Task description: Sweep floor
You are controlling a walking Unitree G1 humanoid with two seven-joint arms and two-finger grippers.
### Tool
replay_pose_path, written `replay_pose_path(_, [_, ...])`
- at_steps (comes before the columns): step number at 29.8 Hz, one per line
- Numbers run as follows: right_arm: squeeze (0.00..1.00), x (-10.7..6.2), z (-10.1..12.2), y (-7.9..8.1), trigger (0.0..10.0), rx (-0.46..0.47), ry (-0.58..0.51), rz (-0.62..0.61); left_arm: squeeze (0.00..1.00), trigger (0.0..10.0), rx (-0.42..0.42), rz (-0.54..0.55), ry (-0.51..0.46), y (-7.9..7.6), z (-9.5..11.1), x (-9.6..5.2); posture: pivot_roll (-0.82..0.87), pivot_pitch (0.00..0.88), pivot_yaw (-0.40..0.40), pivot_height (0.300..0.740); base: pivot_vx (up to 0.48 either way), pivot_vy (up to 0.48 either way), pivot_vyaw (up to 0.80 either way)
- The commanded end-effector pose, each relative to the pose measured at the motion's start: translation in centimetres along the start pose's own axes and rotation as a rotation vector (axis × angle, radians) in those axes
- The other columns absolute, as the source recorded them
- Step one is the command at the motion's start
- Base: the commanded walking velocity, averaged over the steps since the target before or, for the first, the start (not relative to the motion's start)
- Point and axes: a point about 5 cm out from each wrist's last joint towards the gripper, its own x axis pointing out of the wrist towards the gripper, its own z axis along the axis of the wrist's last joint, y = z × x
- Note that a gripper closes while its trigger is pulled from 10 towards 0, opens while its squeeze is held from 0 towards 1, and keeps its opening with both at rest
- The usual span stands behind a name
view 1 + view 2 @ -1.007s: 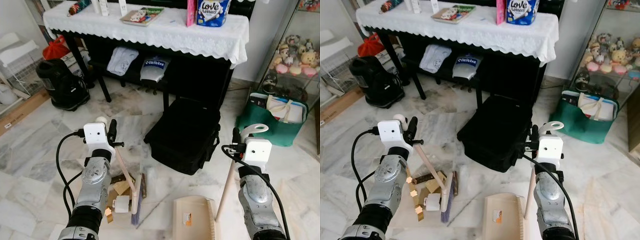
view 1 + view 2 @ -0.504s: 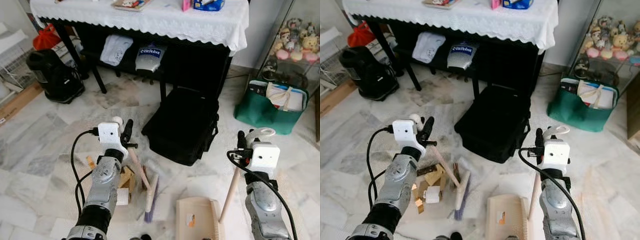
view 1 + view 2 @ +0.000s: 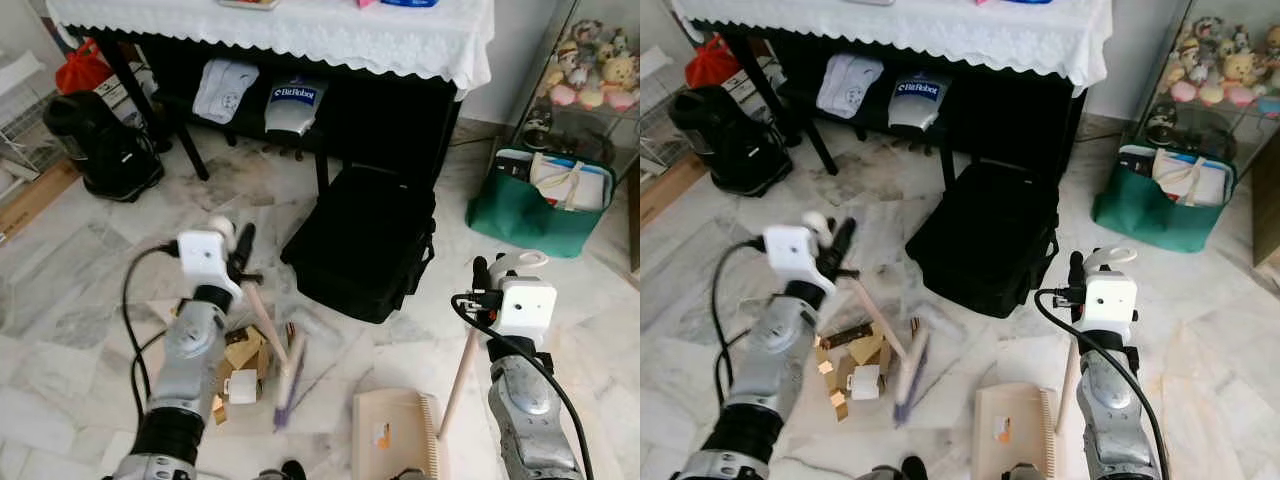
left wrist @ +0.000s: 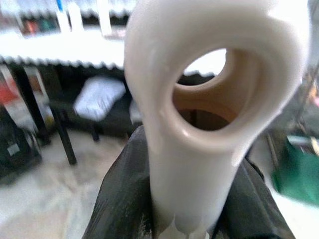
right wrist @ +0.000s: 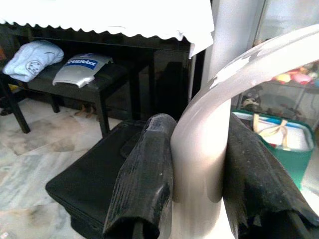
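My left gripper (image 3: 238, 250) is shut on the cream handle of a small broom (image 3: 262, 315); its brush head (image 3: 289, 375) rests on the marble floor beside a pile of cardboard scraps (image 3: 238, 365). In the left wrist view the handle's ring end (image 4: 209, 99) sits between the black fingers (image 4: 124, 199). My right gripper (image 3: 490, 280) is shut on the dustpan's cream handle (image 3: 458, 375), and the beige dustpan (image 3: 395, 440) stands on the floor to the right of the scraps. The right wrist view has the curved handle top (image 5: 209, 139) clamped by both fingers (image 5: 144, 179).
A black bag (image 3: 365, 240) lies on the floor just beyond the broom. Behind it stands a black piano with a white lace cloth (image 3: 300, 30) and a bench (image 3: 260, 100). A black appliance (image 3: 95, 145) is at far left, a green bag (image 3: 545, 205) at right.
The camera has tilted down and shifted. My left arm has swung the broom so that its brush head has shifted beside the scraps; the right gripper with the dustpan holds about the same place.
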Motion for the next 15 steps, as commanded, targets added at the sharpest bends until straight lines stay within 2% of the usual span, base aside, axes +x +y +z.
replay_pose_path(1, [0.00, -0.2, 0.1, 0.4, 10.0, 0.015, -0.007, 0.002, 0.00, 10.0, 0.023, 0.008, -0.059, 0.4, 1.6, 0.4, -0.09, 0.178, 0.137, 0.740, 0.000, 0.000, 0.00])
replay_pose_path(6, [0.00, -0.4, 0.0, 0.9, 10.0, 0.027, -0.002, 0.001, 0.00, 10.0, 0.014, 0.005, -0.057, 0.2, 1.4, 0.7, -0.09, 0.180, 0.148, 0.740, 0.000, 0.000, 0.00])
replay_pose_path(9, [0.00, -0.5, 0.0, 1.0, 10.0, 0.032, -0.001, -0.004, 0.00, 10.0, 0.004, 0.001, -0.022, -0.4, 0.3, 0.9, -0.10, 0.187, 0.158, 0.740, 0.000, 0.000, 0.00])
replay_pose_path(15, [0.00, -1.1, 0.0, 0.1, 10.0, 0.022, 0.000, -0.031, 0.00, 10.0, -0.025, 0.019, 0.062, -1.2, -2.2, 1.0, -0.12, 0.205, 0.177, 0.740, 0.000, 0.000, 0.00])
